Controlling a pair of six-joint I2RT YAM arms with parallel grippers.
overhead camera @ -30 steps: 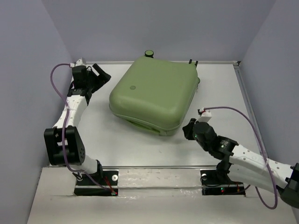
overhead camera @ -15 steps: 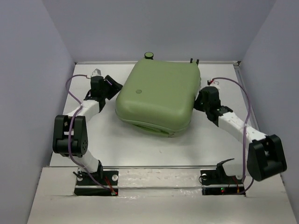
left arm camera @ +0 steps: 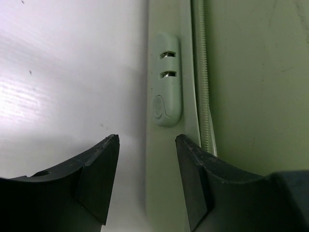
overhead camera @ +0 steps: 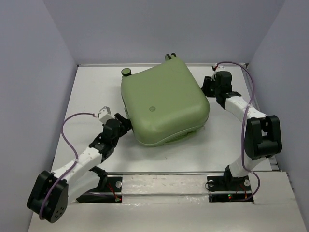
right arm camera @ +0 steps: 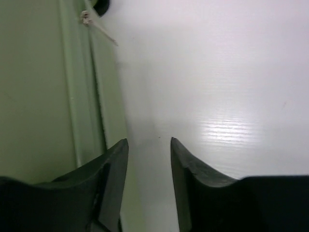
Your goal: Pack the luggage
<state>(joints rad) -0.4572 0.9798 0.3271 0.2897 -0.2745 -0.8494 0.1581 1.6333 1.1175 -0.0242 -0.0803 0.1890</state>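
The luggage point(overhead camera: 164, 101), a closed olive-green hard-shell suitcase, lies flat in the middle of the table, with a round logo point(overhead camera: 153, 109) on its shell. My left gripper point(overhead camera: 123, 123) is open at its front-left edge. In the left wrist view point(left arm camera: 147, 179) the suitcase's rim with a small oval fitting point(left arm camera: 165, 79) and the zipper point(left arm camera: 203, 72) lies between and beyond the fingers, and nothing is gripped. My right gripper point(overhead camera: 207, 87) is open beside the back-right edge. In the right wrist view point(right arm camera: 148, 179) the shell point(right arm camera: 43, 82) is to the left and bare table lies between the fingers.
A wheel point(overhead camera: 127, 72) sticks out at the suitcase's back-left corner, and black wheel parts point(overhead camera: 170, 57) show at the back edge. The table point(overhead camera: 91, 92) is walled on three sides. A black wheel point(right arm camera: 101, 6) and a white tie point(right arm camera: 96, 26) show in the right wrist view.
The suitcase has turned counter-clockwise and its wheel has swung to the back left. My left arm came from the back left to the front-left corner. My right arm moved further back.
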